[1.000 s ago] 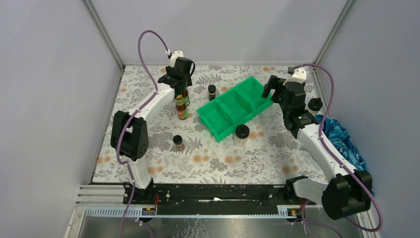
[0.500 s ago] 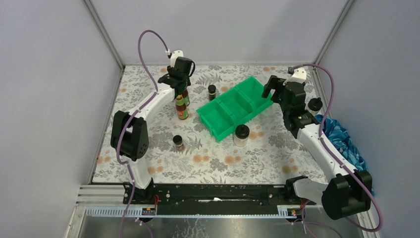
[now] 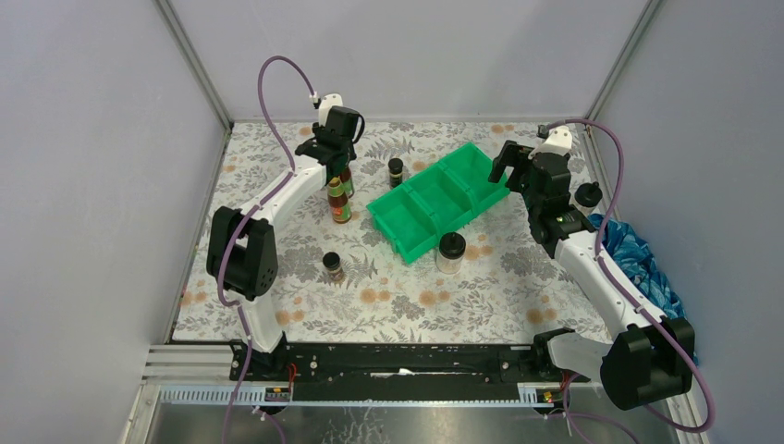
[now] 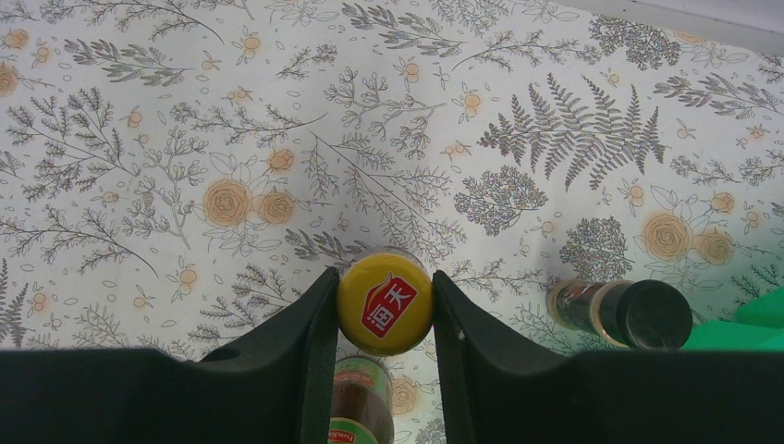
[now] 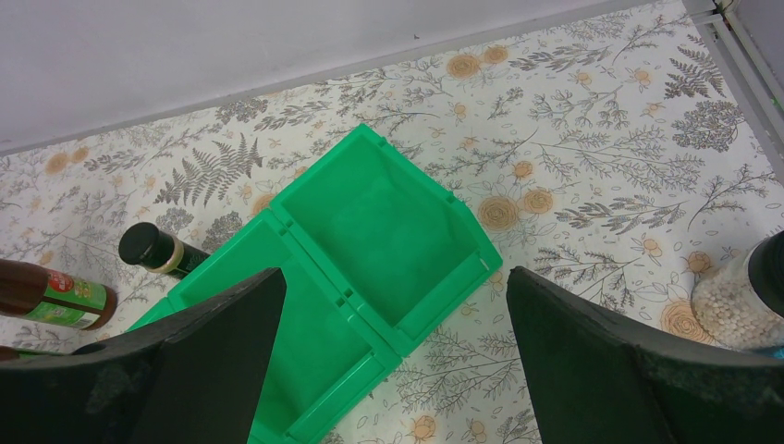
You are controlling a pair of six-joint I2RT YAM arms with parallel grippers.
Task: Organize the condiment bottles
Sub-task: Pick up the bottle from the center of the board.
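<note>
Frankly, my left end effector [image 4: 384,280] pinches only the yellow cap of the brown bottle [image 4: 385,310] at lower centre of the wrist view, so a hasty lift could let it slip or swing and topple its twin [image 3: 339,203] just beside it on the tabletop [image 3: 277,277].

"海天" on yellow cap [image 4: 385,303] (white-on-red)

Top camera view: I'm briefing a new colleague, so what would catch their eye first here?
The bright green bin sits slantwise in the middle of the floral table, its compartments empty. At the far left, the left claw grips a yellow-capped bottle at its cap. The right claw hangs wide open over the bin's far end.
</note>
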